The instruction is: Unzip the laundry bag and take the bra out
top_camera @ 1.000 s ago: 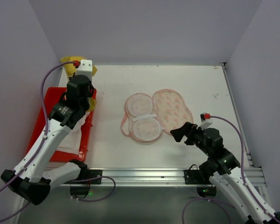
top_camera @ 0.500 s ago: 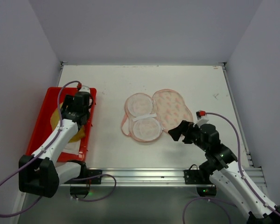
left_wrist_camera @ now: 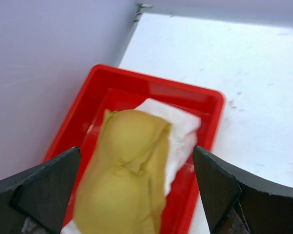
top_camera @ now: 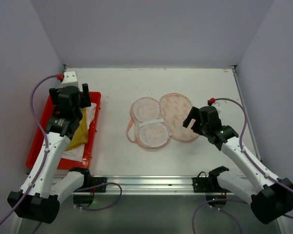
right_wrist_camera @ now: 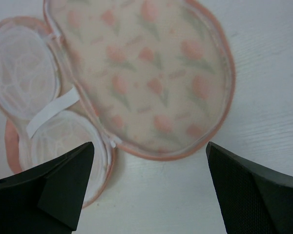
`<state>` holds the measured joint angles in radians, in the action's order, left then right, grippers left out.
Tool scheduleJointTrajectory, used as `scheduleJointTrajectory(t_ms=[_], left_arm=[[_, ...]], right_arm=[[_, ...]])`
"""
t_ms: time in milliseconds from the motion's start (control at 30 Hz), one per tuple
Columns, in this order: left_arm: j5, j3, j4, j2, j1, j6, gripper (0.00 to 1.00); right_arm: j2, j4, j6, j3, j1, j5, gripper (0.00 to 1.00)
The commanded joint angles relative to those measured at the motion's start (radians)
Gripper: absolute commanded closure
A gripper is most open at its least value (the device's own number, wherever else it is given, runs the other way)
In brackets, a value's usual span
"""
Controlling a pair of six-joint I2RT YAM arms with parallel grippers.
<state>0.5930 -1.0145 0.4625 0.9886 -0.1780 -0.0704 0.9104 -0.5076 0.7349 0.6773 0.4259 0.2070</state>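
The laundry bag lies unzipped and spread flat mid-table, its printed lid folded out to the right and its white-lined cups on the left. The mustard-yellow bra lies loose in the red tray, on top of a white cloth. My left gripper hangs open above the bra and touches nothing. Over the bag's near right edge, my right gripper is open and holds nothing.
The red tray sits at the table's left edge beside the left wall. A metal rail runs along the near edge, and walls close off the back and both sides.
The left gripper carried the bra from the back left corner down over the tray, opened and let it drop, then lifted. The right arm swung back toward the bag's right edge.
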Motion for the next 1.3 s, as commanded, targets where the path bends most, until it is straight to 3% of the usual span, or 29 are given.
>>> scheduleJointTrajectory(t_ms=[0,133,267,533,933,1033,1133,1267], left_arm=[[-0.188,-0.019,0.068,-0.050,0.005,-0.157,0.00],[-0.366,0.108,-0.007,-0.146,0.005,-0.175,0.00],[-0.377,0.255,-0.129,-0.211,0.005,-0.163,0.00],[-0.400,0.316,-0.203,-0.238,0.005,-0.161,0.00],[-0.380,0.327,-0.214,-0.242,0.005,-0.141,0.00],[-0.381,0.329,-0.213,-0.242,0.005,-0.138,0.00],[-0.380,0.330,-0.213,-0.242,0.005,-0.137,0.00],[-0.380,0.330,-0.212,-0.238,0.005,-0.134,0.00]], right_arm=[[0.103,-0.035,0.043,0.093,-0.090,0.115,0.01],[0.269,0.000,0.017,0.180,-0.247,0.063,0.01],[0.492,0.030,-0.017,0.266,-0.340,-0.050,0.01],[0.820,0.000,-0.186,0.502,-0.386,-0.176,0.01],[0.978,-0.095,-0.307,0.659,-0.388,-0.322,0.11],[0.999,-0.134,-0.305,0.691,-0.388,-0.327,0.10],[1.003,-0.157,-0.301,0.711,-0.385,-0.357,0.18],[0.995,-0.163,-0.252,0.716,-0.380,-0.366,0.17]])
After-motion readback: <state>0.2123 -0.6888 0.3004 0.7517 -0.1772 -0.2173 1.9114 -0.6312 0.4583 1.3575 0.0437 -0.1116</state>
